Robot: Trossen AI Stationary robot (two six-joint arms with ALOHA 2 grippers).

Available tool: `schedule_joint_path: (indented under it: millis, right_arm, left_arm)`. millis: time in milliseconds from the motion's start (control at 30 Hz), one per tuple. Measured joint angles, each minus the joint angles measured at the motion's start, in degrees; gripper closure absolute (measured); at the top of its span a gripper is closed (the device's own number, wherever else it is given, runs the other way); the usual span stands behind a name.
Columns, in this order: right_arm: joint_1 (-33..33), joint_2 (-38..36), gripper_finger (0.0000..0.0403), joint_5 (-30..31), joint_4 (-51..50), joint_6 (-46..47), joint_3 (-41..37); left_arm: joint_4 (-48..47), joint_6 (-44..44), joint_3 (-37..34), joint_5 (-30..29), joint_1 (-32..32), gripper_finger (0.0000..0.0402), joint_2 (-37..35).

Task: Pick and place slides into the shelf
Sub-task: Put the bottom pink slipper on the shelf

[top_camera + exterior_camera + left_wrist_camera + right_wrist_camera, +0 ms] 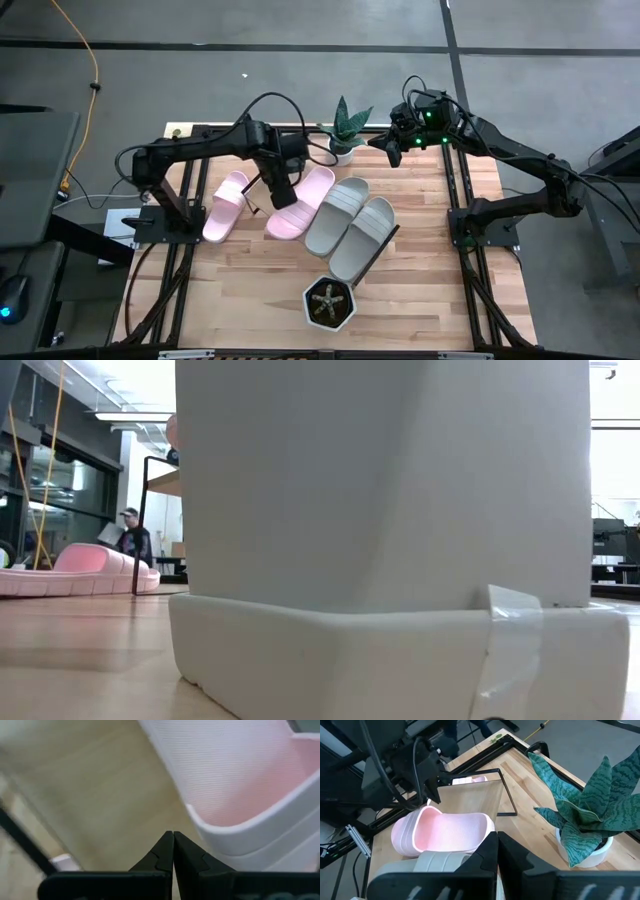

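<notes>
Your shelf (262,190) lies on the butcher-block table (250,290) and already carries three of the four slides: one pink slide (228,205) on its left, two grey-beige slides (337,213) on its right, angled side by side. That suggests placing is nearly finished. Your left gripper (283,190) hovers over the inner pink slide (240,785), fingers clenched on nothing. Your right gripper (393,152) waits by the potted plant (346,130), pinched shut and empty. A white pot (329,304) sits near the front edge. A person (133,540) sits in the room beyond.
</notes>
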Motion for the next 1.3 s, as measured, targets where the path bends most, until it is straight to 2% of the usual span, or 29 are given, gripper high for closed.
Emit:
schedule_joint_path:
  millis: [300, 1300]
  right_arm:
    - [0.0, 0.0, 0.0403, 0.0, 0.0, 0.0, 0.0]
    - [0.0, 0.0, 0.0403, 0.0, 0.0, -0.6, 0.0]
  left_arm:
    - [-0.7, 0.5, 0.0, 1.8, -2.2, 0.0401, 1.9]
    - [3.4, 3.7, 0.0, -1.1, -2.4, 0.0401, 2.0]
